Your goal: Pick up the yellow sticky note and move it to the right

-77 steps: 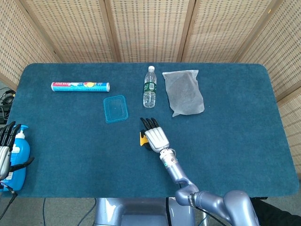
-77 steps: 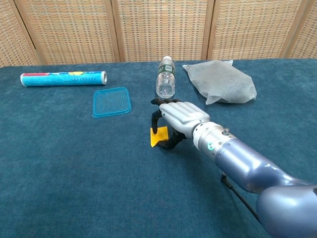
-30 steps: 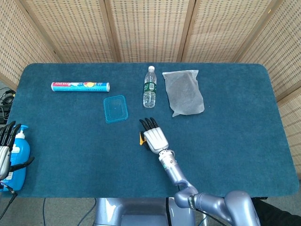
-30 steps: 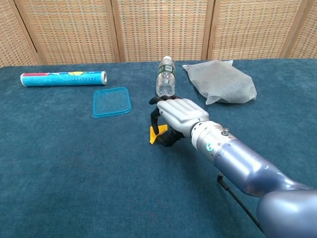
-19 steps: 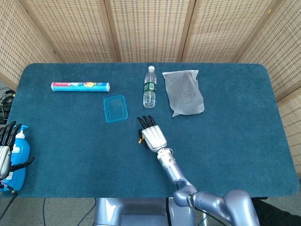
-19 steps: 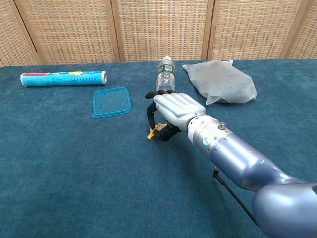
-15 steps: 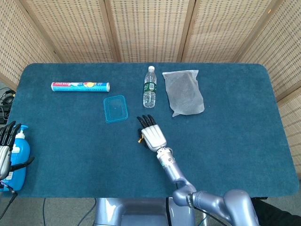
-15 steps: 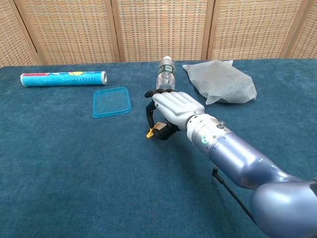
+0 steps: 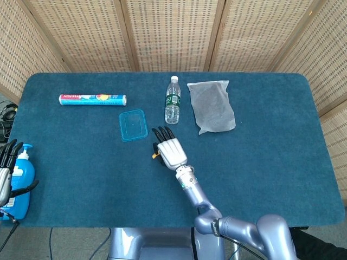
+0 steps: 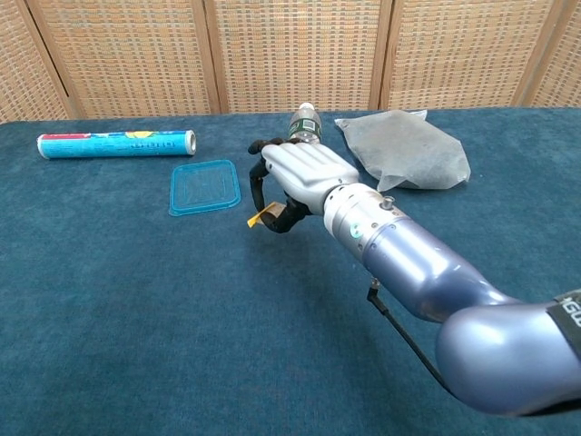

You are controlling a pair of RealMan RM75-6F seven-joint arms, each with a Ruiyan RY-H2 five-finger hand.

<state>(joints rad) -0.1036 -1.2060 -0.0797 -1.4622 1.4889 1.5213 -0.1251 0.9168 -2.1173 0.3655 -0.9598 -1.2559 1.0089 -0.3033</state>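
My right hand hangs above the middle of the blue table and pinches the yellow sticky note, which sticks out under its fingers, lifted off the cloth. In the head view the same right hand covers nearly all of the note; only a yellow sliver shows at its left edge. My left hand rests at the far left edge of the table beside a blue bottle, its fingers apart and holding nothing.
A blue lid lies just left of the right hand. A water bottle and a grey bag lie behind it. A printed roll lies at the back left. A blue pump bottle sits by the left hand.
My right hand has lifted the sticky note off the cloth and carried it up and to the left in the frame, toward the blue lid. The left hand has not moved.
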